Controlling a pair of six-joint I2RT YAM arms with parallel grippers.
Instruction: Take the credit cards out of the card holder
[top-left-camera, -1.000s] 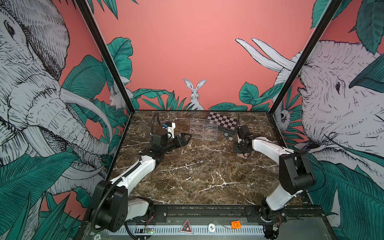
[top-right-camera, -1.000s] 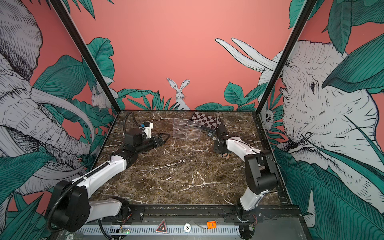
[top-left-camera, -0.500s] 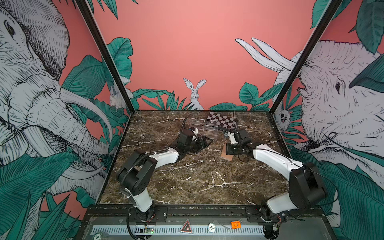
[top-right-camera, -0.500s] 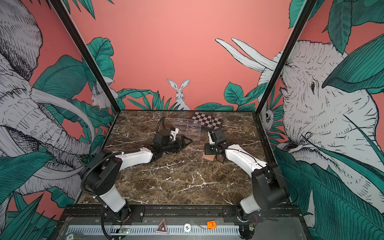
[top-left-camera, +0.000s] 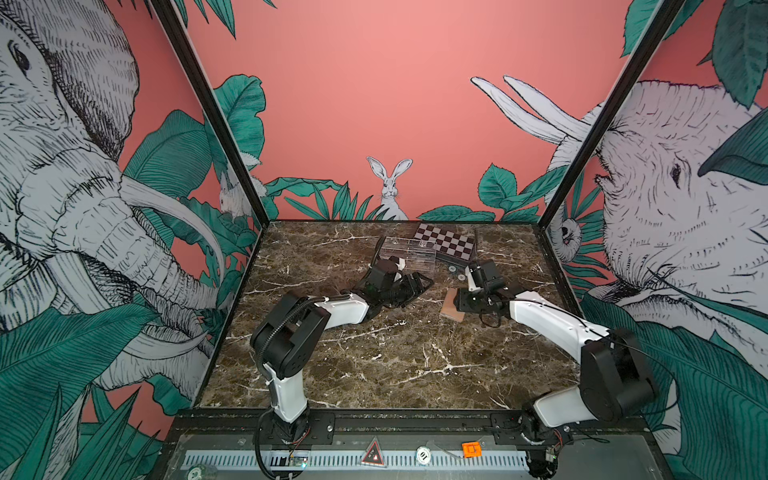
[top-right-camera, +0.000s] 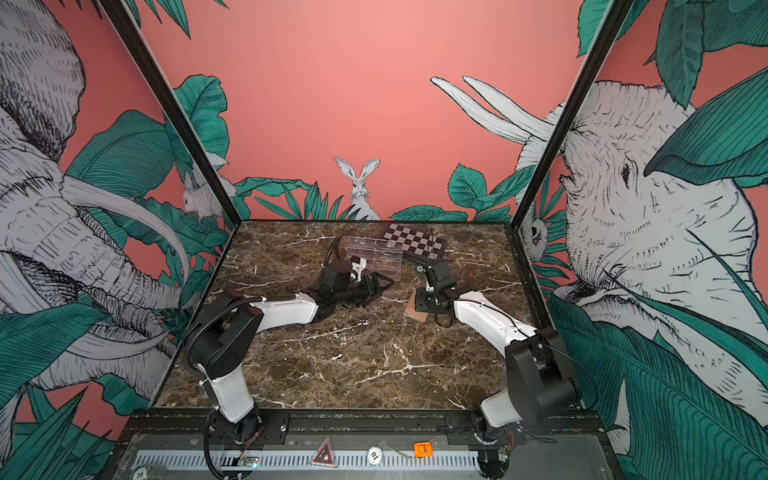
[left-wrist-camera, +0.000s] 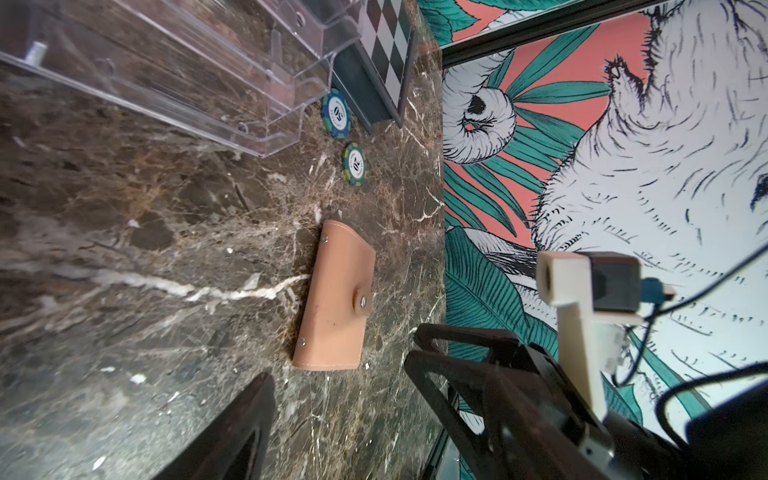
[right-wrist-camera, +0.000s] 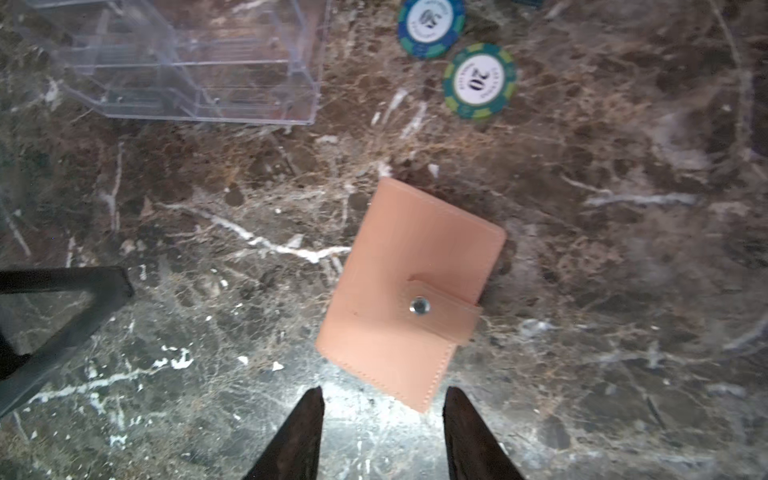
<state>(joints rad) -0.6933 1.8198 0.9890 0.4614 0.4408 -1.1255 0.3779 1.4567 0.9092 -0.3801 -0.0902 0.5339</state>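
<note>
Card holder flat and closed on marble tabletop, snap strap fastened, near two poker chips and clear acrylic tray, right gripper over one corner, fingers spread, clamping nothing, left gripper just beside, fingers wide apart, empty.

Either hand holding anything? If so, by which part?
Nothing is held. The card holder lies flat, snapped shut. The right hand is open astride one corner, not clamping it; the left hand is open and apart from it.
</note>
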